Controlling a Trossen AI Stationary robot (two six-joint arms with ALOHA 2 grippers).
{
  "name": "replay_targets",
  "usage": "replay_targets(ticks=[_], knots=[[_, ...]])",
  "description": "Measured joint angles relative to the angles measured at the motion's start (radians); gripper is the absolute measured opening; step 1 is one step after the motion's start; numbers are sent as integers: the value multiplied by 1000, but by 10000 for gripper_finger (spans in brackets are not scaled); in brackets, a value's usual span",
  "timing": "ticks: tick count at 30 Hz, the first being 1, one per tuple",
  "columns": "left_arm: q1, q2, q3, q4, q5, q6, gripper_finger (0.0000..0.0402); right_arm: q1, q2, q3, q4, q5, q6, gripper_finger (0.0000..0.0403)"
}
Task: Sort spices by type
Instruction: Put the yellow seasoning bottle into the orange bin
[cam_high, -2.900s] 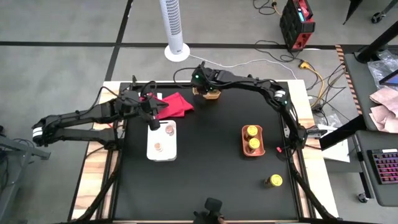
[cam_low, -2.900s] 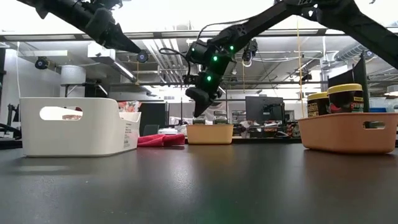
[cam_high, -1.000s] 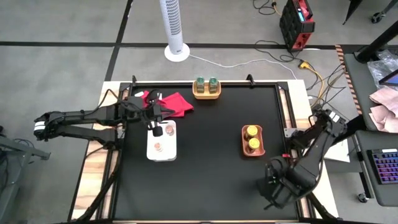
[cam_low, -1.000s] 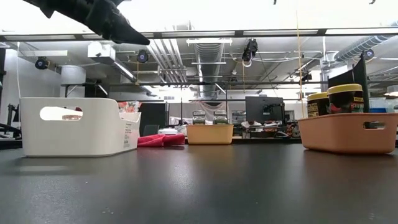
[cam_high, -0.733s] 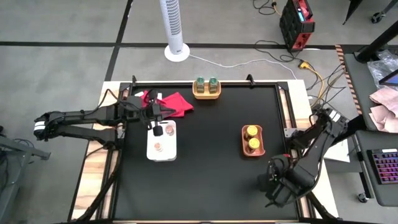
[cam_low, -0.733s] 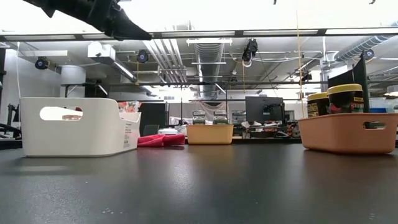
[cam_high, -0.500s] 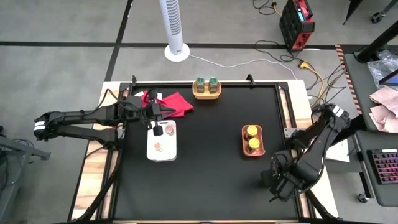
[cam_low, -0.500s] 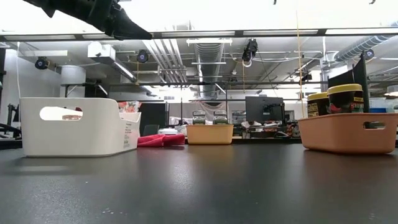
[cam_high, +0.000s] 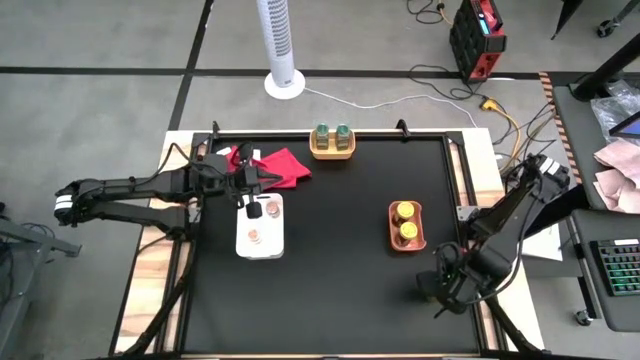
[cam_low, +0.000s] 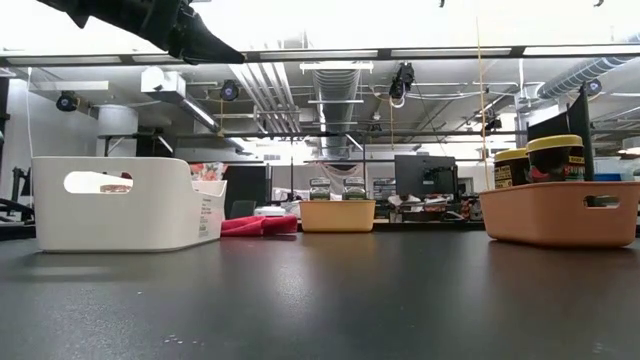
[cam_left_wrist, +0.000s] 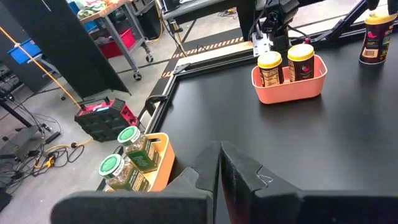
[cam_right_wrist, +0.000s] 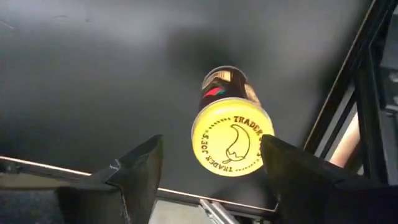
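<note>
The step in hand was the pickup of the last loose spice: a yellow-lidded jar (cam_right_wrist: 231, 144) that stood alone on the black surface (cam_high: 340, 240) near its front right corner, well apart from the orange tray (cam_high: 406, 226) where two matching yellow jars (cam_left_wrist: 286, 63) already sat. The right claw (cam_right_wrist: 208, 165) hovered over it with its fingers spread wide, one on each side of the lid and not yet touching. The jar stood upright, its long axis vertical and its lid facing up at the wrist camera. The next move, as I judged it, called for a straight descent so the fingers would straddle the body below the lid, then a squeeze and a carry to the orange tray. The left claw (cam_left_wrist: 219, 171) waited over the white tray (cam_high: 260, 226), fingers pressed together and holding nothing
</note>
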Motion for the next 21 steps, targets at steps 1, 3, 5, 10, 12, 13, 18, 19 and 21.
replay_targets(ticks=[1, 3, 5, 10, 12, 13, 18, 19, 21], knots=[[0, 0, 0, 0, 0, 0, 0, 0, 0, -8, 6, -8, 1, 261], [0, 0, 0, 0, 0, 0, 0, 0, 4, -18, 0, -16, 9, 261], [0, 0, 0, 0, 0, 0, 0, 0, 5, -24, 3, -18, 9, 261], [0, 0, 0, 0, 0, 0, 0, 0, 4, -44, 12, -23, 27, 261], [0, 0, 0, 0, 0, 0, 0, 0, 3, -60, 27, -23, 27, 261], [0, 0, 0, 0, 0, 0, 0, 0, 5, -72, 41, -21, 27, 261], [0, 0, 0, -1, 0, 1, 0, 0, 19, -98, 80, -34, 27, 261], [0, 0, 0, -1, 0, 1, 0, 0, 26, -102, 85, -34, 26, 260], [0, 0, 0, -1, 0, 2, 0, 0, 42, -106, 87, -34, 31, 258]])
